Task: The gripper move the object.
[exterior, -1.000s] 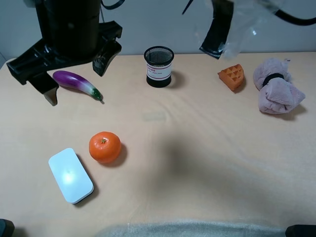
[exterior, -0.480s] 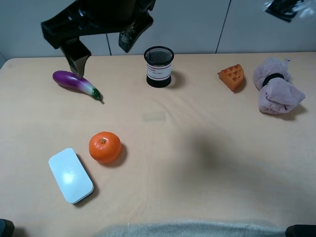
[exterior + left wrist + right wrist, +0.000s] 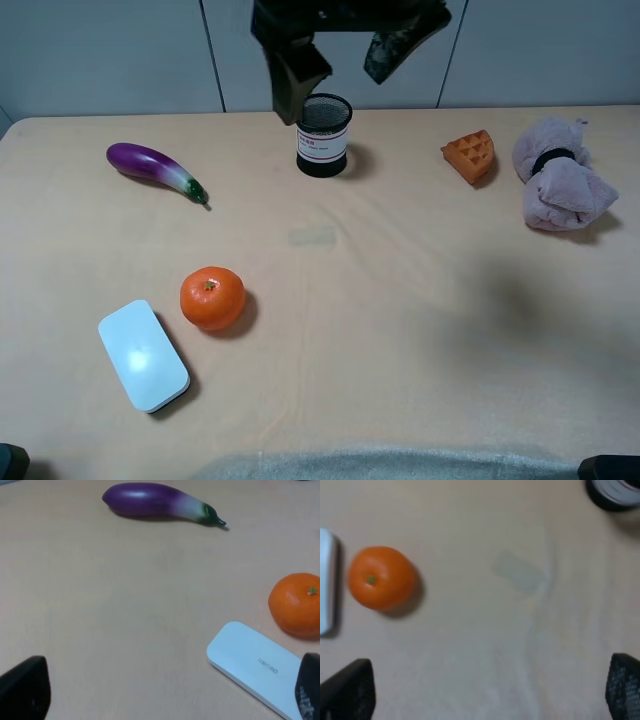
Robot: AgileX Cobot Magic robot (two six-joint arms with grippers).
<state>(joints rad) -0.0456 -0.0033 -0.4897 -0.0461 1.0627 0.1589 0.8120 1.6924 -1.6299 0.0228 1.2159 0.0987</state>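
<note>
Exterior high shows your gripper up at the back edge over the mesh cup, jaws spread wide with nothing between them. You've got the orange sitting on the table front-left, just beside the white box, well apart from that gripper.

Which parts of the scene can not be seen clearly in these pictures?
- End effector, exterior high view: its upper body is cut off by the top edge.
- Pen cup, right wrist view: cut by the edge and blurred.
- White case, left wrist view: its far end runs off the frame.
- Pen cup label, exterior high view: too small to read.
</note>
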